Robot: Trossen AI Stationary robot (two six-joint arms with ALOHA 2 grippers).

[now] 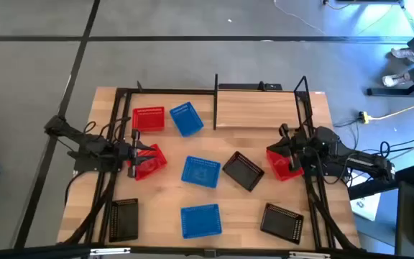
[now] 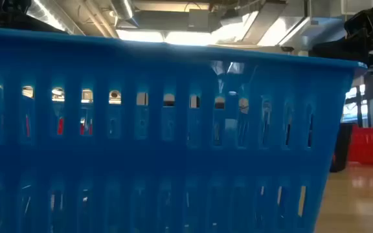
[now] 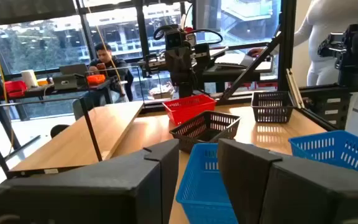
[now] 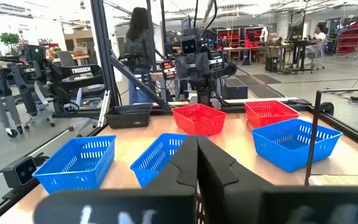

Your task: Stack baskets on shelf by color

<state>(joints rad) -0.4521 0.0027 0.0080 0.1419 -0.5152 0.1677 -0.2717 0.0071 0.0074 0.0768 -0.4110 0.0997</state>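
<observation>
Baskets (image 1: 200, 171) crowd mid-table; left tool (image 1: 136, 157) apart over a red one, right tool (image 1: 284, 155) together.

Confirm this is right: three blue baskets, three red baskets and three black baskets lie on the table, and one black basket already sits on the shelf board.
Not quite. The high view shows the shelf board holding no basket; all three black baskets lie on the tabletop. The counts of three blue, three red and three black are right.
</observation>
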